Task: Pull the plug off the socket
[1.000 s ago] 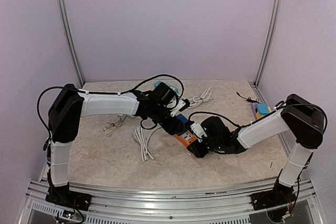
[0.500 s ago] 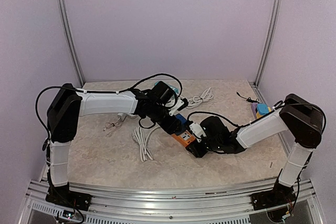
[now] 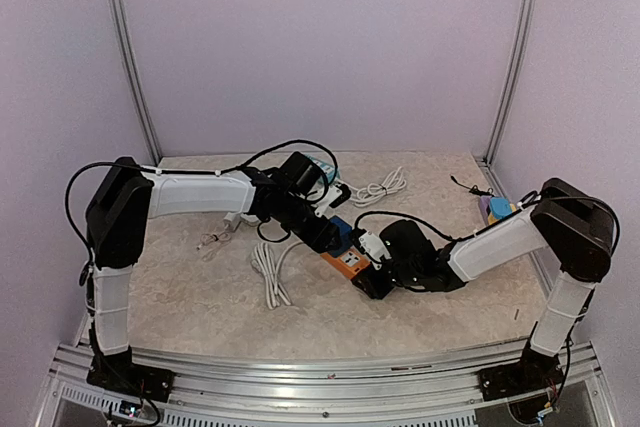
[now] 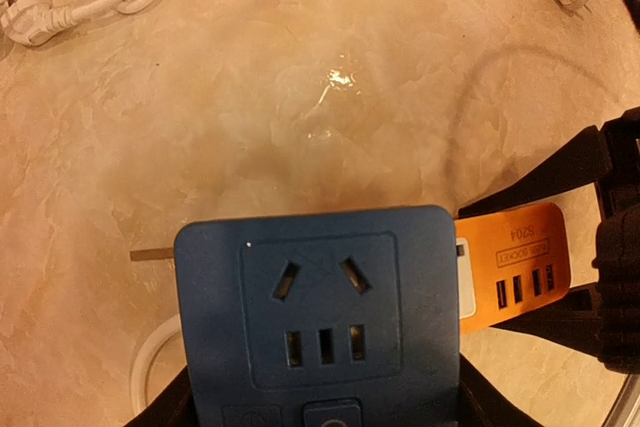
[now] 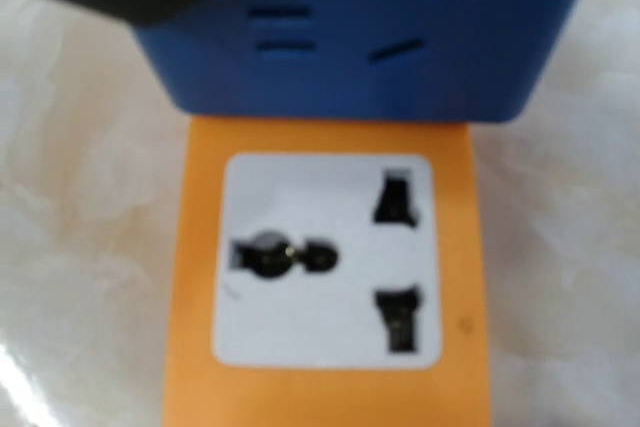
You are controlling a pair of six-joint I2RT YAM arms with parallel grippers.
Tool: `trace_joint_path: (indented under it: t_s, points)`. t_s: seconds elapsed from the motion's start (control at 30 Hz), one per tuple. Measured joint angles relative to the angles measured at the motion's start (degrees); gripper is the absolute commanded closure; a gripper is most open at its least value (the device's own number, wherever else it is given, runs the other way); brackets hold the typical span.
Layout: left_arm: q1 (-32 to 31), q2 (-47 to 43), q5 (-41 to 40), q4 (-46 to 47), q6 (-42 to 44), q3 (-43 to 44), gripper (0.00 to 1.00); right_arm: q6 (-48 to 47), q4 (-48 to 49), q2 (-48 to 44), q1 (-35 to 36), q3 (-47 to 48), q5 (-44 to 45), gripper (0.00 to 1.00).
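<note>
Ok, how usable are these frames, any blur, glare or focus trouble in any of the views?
Right wrist: too close and soft throughout, the orange adapter and the blue socket block both fuzzy at the slot edges. Left wrist: sharp, warm-tinted, with one small glare spot on the table. Top external: even, soft light, only faint shadows, no glare.
</note>
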Motion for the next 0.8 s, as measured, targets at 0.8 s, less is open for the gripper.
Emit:
trace_joint_path:
  t_s: [0.8]
  points:
    - [-1.0,-0.5,-3.2,-4.3,1.2,1.7,0.79,-0.4,0.3,1.1,0.0,0.9,-1.5,0.98]
